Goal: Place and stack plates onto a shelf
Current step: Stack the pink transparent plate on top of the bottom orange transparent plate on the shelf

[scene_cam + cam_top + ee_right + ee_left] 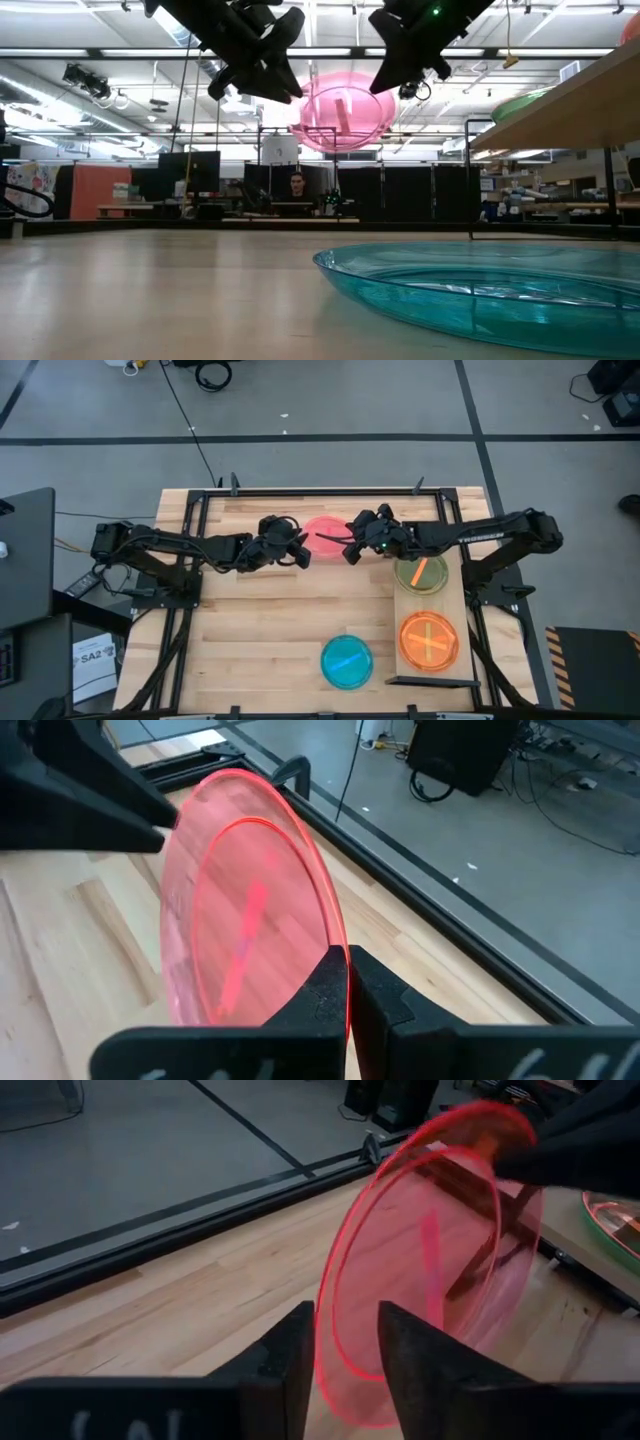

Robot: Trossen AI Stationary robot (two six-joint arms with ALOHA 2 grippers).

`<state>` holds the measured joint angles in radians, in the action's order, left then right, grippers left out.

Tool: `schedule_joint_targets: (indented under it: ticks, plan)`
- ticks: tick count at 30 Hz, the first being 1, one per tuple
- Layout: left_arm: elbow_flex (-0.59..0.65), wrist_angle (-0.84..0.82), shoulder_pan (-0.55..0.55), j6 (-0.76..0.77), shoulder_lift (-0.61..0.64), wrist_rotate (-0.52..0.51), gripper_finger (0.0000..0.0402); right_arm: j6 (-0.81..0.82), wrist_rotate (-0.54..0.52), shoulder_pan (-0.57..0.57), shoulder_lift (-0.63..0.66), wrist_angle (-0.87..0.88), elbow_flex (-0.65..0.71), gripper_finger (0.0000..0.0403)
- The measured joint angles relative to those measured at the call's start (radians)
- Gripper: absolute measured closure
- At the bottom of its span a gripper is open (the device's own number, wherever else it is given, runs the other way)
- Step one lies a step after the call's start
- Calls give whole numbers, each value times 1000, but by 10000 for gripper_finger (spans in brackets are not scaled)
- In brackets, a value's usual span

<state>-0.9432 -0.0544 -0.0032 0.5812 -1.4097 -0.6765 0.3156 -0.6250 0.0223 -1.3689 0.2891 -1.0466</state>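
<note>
Pinching the pink plate (pixel 245 920) rim, the right hand (pixel 347 982) holds it aloft; left hand (pixel 343 1342) fingers stand parted around its opposite edge.

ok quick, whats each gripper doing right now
left gripper: jaws open, standing either side of the pink plate rim, not clamped on it.
right gripper: jaws shut on the pink plate's rim, holding it tilted in the air.

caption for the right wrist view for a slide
Right gripper shut on the pink plate rim, held on edge above the table.
</note>
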Motion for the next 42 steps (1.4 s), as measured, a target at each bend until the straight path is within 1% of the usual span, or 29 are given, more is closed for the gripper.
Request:
schedule_joint_targets:
  ticks: [5, 12, 16, 18, 20, 24, 28, 32, 36, 42]
  plan:
    - [0, -1, -1, 0, 0, 13, 272, 37, -2, 1, 81, 66, 0, 398]
    - [0, -2, 0, 0, 0, 27, 271, 59, -10, 0, 235, 189, 0, 398]
    - [0, -3, 0, 0, 0, 27, 271, 128, 12, 0, 332, 285, 0, 398]
    - [0, -3, 0, 0, 0, 27, 271, 171, 64, 0, 381, 341, 0, 398]
    - [0, -3, 0, 0, 0, 27, 271, 229, 152, 0, 429, 395, 0, 398]
    - [0, -3, 0, 0, 0, 27, 271, 354, 385, 0, 509, 488, 0, 398]
    - [0, -3, 0, 0, 0, 27, 271, 468, 607, -14, 554, 573, 0, 396]
    - [0, -3, 0, 0, 0, 27, 271, 560, 758, -71, 560, 635, 0, 396]
    - [0, -3, 0, 0, 0, 27, 271, 626, 862, -162, 546, 659, 0, 395]
    - [0, -3, 0, 0, 0, 27, 271, 718, 914, -323, 512, 657, 0, 395]
